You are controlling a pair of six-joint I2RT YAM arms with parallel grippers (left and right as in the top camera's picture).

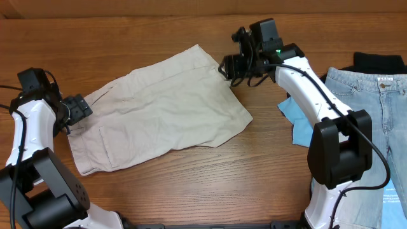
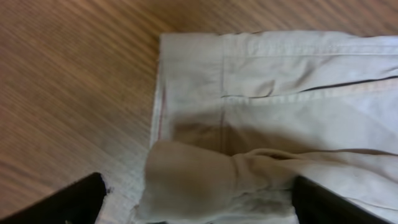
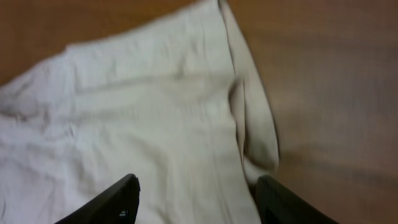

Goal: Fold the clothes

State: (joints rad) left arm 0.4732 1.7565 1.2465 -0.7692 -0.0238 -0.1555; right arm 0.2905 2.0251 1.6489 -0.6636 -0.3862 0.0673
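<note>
The pale beige short trousers [image 1: 162, 111] lie flat on the wooden table, folded lengthwise, waistband end at the left and leg end at the upper right. My left gripper [image 1: 81, 109] is open at the waistband's left edge; in the left wrist view its fingers [image 2: 196, 202] straddle a bunched fold of beige cloth [image 2: 193, 180]. My right gripper [image 1: 227, 67] is open at the leg hem corner; in the right wrist view its fingers [image 3: 196, 199] spread over the beige cloth [image 3: 155, 124] near its right edge.
Light blue denim jeans [image 1: 375, 121] lie at the right edge of the table, with a dark garment [image 1: 378, 62] behind them and a bright sky-blue top [image 1: 296, 114] partly under the right arm. Bare wood surrounds the trousers.
</note>
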